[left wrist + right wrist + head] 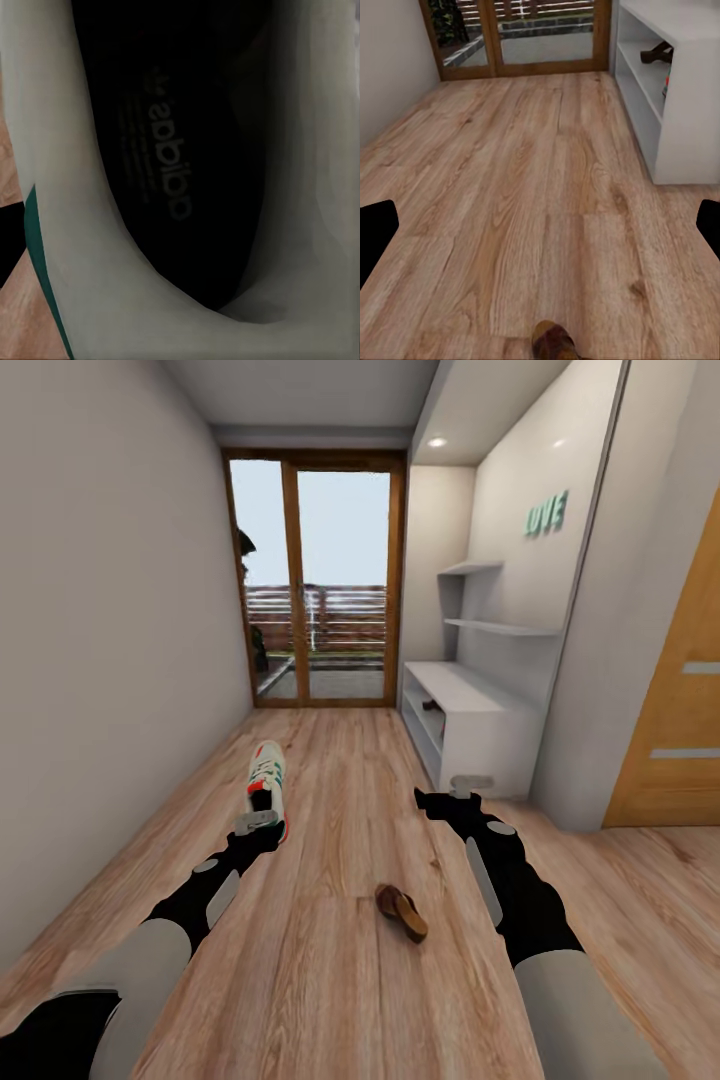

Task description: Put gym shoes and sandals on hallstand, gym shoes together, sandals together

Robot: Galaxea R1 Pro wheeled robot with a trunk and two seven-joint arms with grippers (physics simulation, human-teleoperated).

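Note:
One gym shoe [268, 775] is held in my left gripper, toe pointing away. My left gripper [258, 826] is at its heel end. In the left wrist view the shoe's dark insole [161, 150] is very close, one black finger [10, 244] sits outside the white collar at its wide setting, and the other finger is hidden. A brown sandal [402, 912] lies on the floor between my arms, also at the edge of the right wrist view [553, 342]. Another sandal [656, 54] sits on a shelf of the hallstand [470, 720]. My right gripper [450, 795] hangs open and empty.
A glass double door [315, 590] closes the far end of the corridor. A plain wall [110, 660] runs along the left. Right of the hallstand, a wall corner [590, 760] juts out beside an orange wooden door [680, 730].

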